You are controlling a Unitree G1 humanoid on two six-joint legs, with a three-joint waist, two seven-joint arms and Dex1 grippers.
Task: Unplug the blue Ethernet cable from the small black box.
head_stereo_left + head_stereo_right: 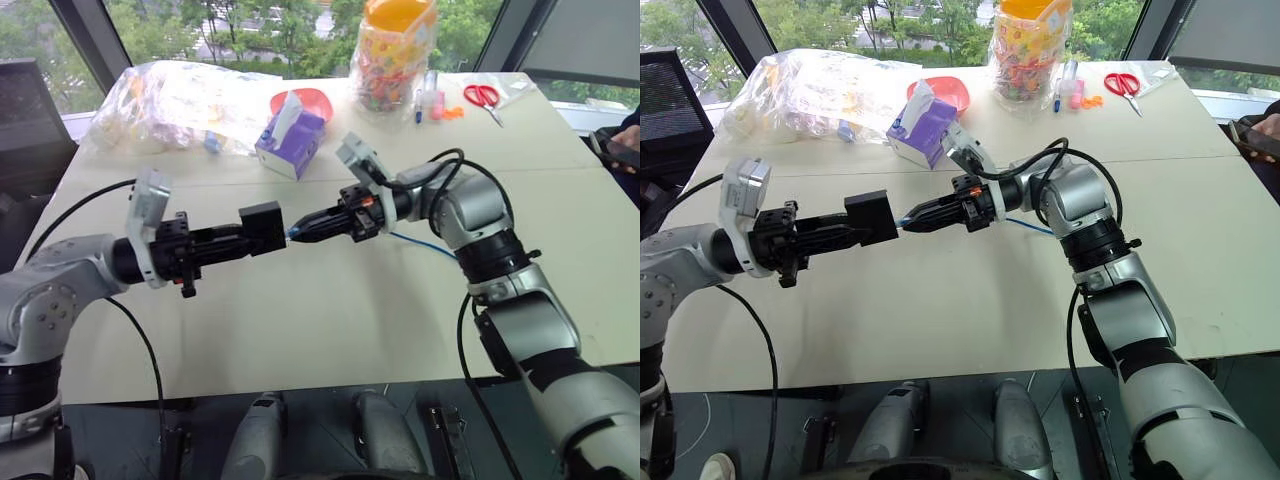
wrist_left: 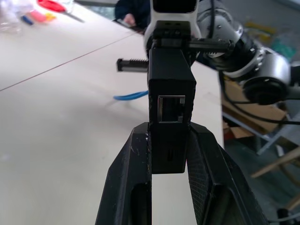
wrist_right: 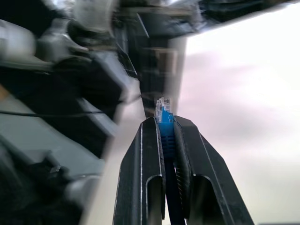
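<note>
My left gripper is shut on the small black box and holds it level above the table. In the left wrist view the box stands between my fingers, and its port is empty. My right gripper faces the box and is shut on the clear plug end of the blue Ethernet cable. The plug tip sits just outside the box with a small gap between them. The rest of the blue cable trails over the table behind my right wrist.
At the back of the white table are a purple tissue box, a red bowl, a candy jar, plastic bags, pens and red scissors. A person's hand shows at the right edge.
</note>
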